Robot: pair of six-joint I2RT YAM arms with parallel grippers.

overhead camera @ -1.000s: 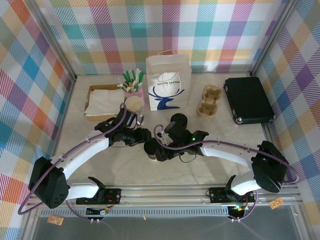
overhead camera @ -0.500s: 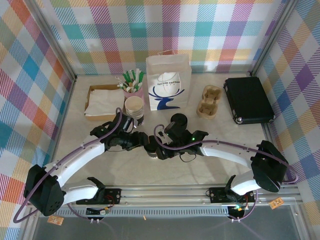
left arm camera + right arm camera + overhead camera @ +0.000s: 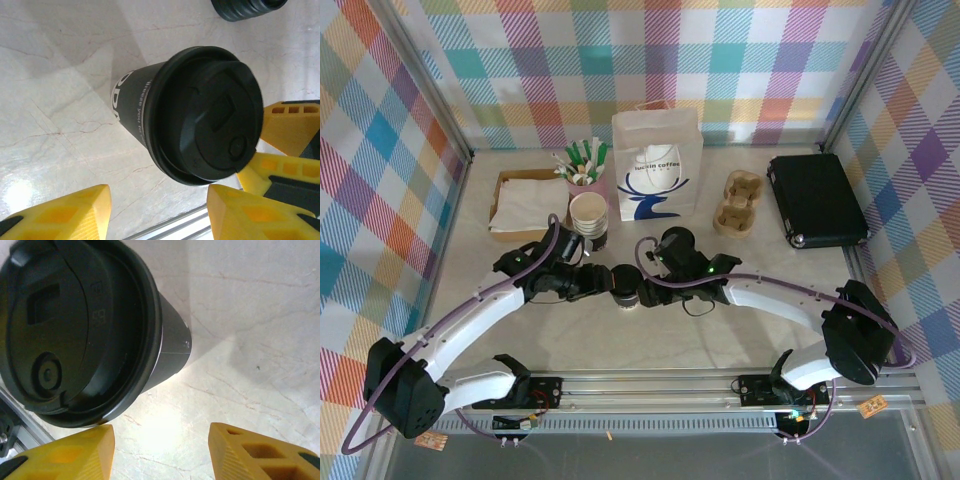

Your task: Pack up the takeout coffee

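The takeout coffee [image 3: 210, 110], black lid on, stands upright on the pale bench [image 3: 60, 100] between two robot arms, a moment after the right claw [image 3: 161, 437] eased its yellow fingers apart and drew back from it. From the right wrist, the cup now sits ahead of that claw and off toward its left finger, clear of the gap. The jaws stand open with only bare bench between them.

In the same second the left arm shifted slightly beside the stack of paper cups [image 3: 588, 212]. The left claw [image 3: 158, 200] now faces the cup from the opposite side, its jaws apart as before, the lid just beyond its fingertips and nearer its right finger. None of its fingers can be seen touching the cup.

The shift reads as a change of hands. The lidding looks finished, the cup stands free, and the left arm appears lined up to take it. Packing itself has not begun: the white paper bag [image 3: 657, 165] stands well beyond both claws at the back of the bench, with the cardboard carrier [image 3: 740, 203] beyond the right claw.

The left claw would likely need to advance and close around the cup's body below the lid rim. A pinch on the lid alone could pop it loose.
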